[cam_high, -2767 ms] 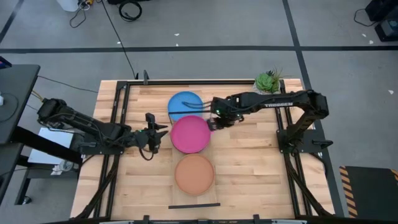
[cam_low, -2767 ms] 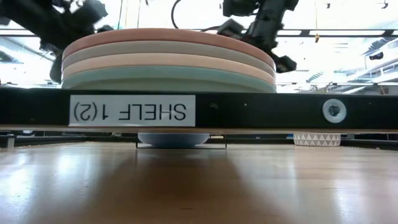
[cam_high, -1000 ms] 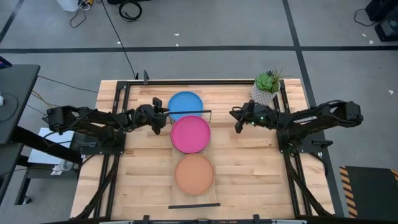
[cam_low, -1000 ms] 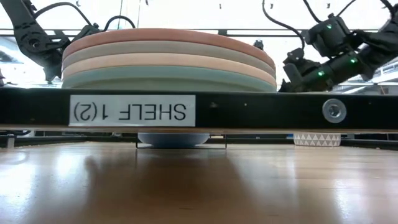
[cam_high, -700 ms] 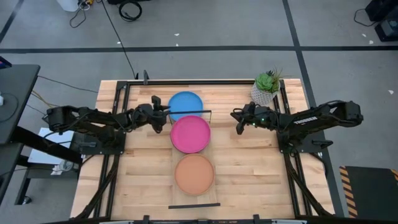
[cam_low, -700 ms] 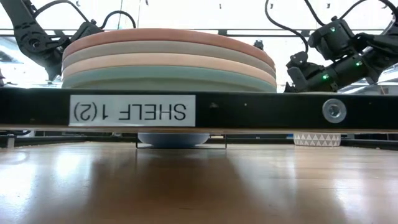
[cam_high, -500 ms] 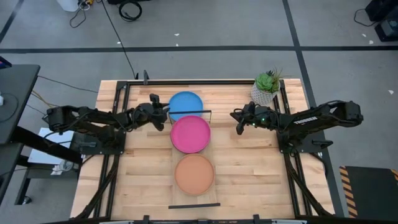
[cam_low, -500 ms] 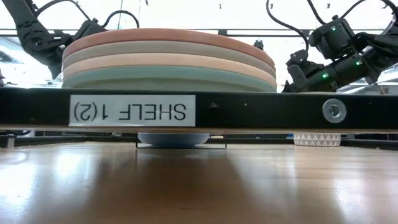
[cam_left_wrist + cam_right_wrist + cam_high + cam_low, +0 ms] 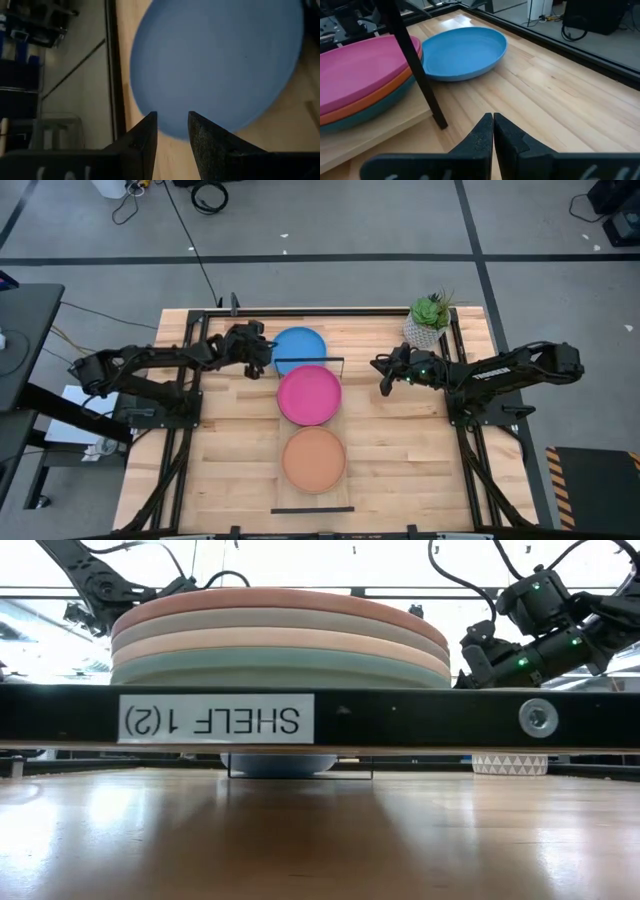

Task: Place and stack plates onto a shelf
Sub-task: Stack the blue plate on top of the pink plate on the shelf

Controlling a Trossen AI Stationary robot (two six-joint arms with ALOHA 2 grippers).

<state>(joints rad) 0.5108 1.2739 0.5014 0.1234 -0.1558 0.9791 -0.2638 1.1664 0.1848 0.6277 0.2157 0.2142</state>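
While the slatted wooden surface (image 9: 400, 440) carries the long shelf (image 9: 311, 509) down its middle, two stacks already sit on that plank: one topped by a magenta plate (image 9: 310, 394) and one topped by an orange plate (image 9: 314, 460). The blue plate (image 9: 298, 346) lies flat on the surface just past the shelf's far wire frame (image 9: 309, 361), not yet shelved.

My judgement of the risk: my left end effector (image 9: 172, 127) comes at the blue plate's rim with only a narrow gap between its fingers (image 9: 145, 142), so a shallow bite on that thin rim could slip and drop the plate. The wire frame stands close by; lifting across it could snag the plate or nudge the magenta stack.

My left arm reaches out long and low from the surface's left side, its end effector (image 9: 256, 348) released, holding nothing, right at the blue plate's left rim. My right arm stretches in from the right and waits, its end effector (image 9: 384, 372) clenched on nothing, well apart from the plates, near the potted plant (image 9: 429, 317).
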